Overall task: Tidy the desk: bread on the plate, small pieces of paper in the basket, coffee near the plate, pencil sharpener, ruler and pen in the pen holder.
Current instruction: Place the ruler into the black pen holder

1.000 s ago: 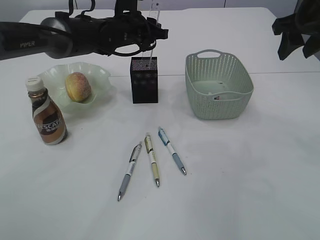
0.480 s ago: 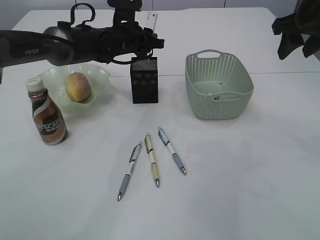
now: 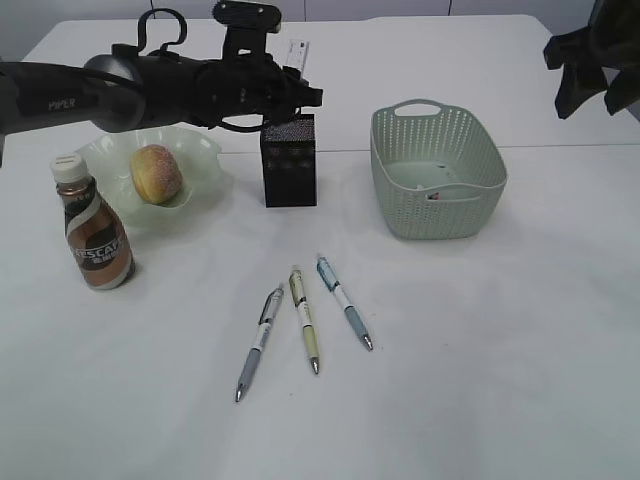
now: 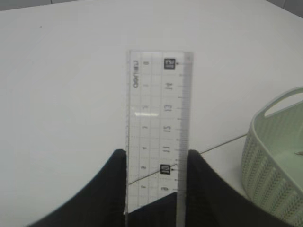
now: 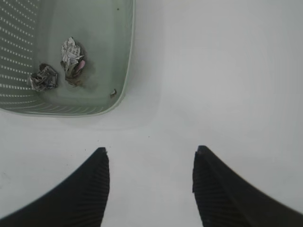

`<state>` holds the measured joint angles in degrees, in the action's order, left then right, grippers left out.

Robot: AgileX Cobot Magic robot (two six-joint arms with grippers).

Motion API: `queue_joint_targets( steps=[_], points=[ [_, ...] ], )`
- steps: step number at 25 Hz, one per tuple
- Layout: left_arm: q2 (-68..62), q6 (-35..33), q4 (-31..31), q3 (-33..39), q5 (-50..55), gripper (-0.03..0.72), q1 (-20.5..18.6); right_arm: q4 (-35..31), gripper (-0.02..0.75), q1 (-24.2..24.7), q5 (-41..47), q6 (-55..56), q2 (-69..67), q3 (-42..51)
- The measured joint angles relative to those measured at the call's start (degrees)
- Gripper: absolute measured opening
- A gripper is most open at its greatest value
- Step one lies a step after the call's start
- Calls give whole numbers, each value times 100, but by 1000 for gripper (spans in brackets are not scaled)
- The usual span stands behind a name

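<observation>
pinching the ruler (image 4: 158, 137), the left pincer (image 4: 156, 189) hides its lower end; right pincer (image 5: 149, 189) spread, arm mostly cropped.

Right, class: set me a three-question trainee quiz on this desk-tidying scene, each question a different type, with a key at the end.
1. True or false: the bread already lies on the plate.
2. Multiple choice: what does the left claw grip? A) a pen B) the ruler C) the coffee
3. Fill in: the crumpled paper pieces lie inside the ______.

Key
1. True.
2. B. The ruler stands clamped between the claw's fingers, above the pen holder. The three pens lie on the desk.
3. The basket. The right claw is open and empty beside it.
</observation>
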<state>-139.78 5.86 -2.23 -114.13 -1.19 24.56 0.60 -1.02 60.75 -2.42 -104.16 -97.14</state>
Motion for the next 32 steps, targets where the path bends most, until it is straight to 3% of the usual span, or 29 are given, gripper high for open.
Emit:
queue_joint_targets(
  steps=[7, 16, 26, 32],
  points=[
    [0, 0, 0, 0, 22, 269, 0, 0, 417, 0, 0, 0, 0, 0],
    [0, 0, 0, 0, 171, 363, 0, 0, 417, 0, 0, 0, 0, 0],
    [0, 0, 0, 0, 219, 411, 0, 0, 417, 0, 0, 0, 0, 0],
    [407, 0, -19, 12, 1095, 413, -37, 0, 417, 0, 188, 0, 0, 0]
  ],
)
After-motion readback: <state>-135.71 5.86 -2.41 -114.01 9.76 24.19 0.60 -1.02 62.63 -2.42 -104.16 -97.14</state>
